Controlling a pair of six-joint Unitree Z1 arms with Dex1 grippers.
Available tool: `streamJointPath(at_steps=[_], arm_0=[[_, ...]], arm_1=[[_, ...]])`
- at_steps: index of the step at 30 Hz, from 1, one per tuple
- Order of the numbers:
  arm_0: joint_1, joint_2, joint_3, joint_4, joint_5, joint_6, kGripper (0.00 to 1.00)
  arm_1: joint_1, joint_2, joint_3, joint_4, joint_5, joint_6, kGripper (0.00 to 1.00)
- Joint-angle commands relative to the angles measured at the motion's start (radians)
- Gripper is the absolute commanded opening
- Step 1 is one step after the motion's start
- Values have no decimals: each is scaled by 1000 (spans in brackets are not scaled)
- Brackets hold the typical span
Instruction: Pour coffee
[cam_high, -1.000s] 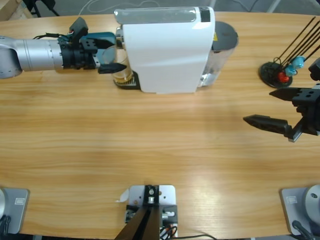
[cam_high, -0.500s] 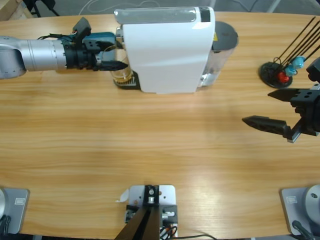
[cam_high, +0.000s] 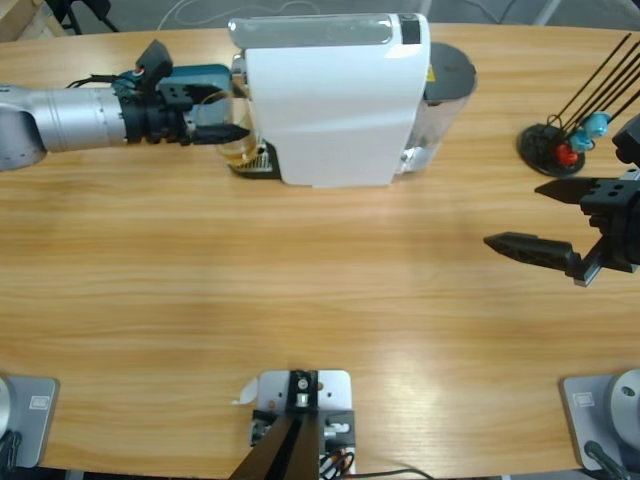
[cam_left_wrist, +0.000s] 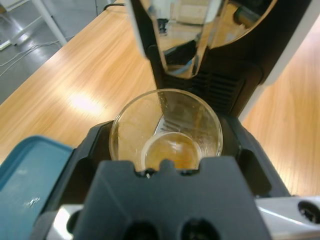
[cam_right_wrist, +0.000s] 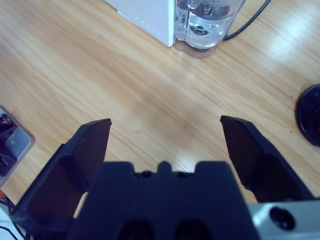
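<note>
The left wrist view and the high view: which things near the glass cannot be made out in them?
- Left claw: in the left wrist view the claw's black body covers the glass's near wall, so contact there cannot be seen.
- Coffee: its depth is unclear; the high view shows only a sliver of the glass beside the white machine.
- Drip tray: mostly hidden under the machine in the high view.
- Teal tray: cut off by the picture's edge.

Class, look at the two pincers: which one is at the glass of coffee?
The left pincer, reaching in at the white machine, has the glass of coffee between its jaws. The right pincer hangs open over bare table.
</note>
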Motion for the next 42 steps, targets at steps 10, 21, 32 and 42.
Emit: streamJointPath(at_steps=[10, 21, 32, 42], arm_0=[[177, -200, 76, -27, 303, -207, 0], [149, -13, -106, 19, 549, -453, 0], [112, 109, -287, 250, 593, -452, 0], [91, 138, -304, 249, 597, -416, 0]], arm_1=[[15, -30, 8, 15, -2, -12, 973], [18, -29, 9, 14, -7, -13, 973], [18, -23, 8, 14, -8, -13, 973], [18, -26, 10, 14, -9, -13, 973]])
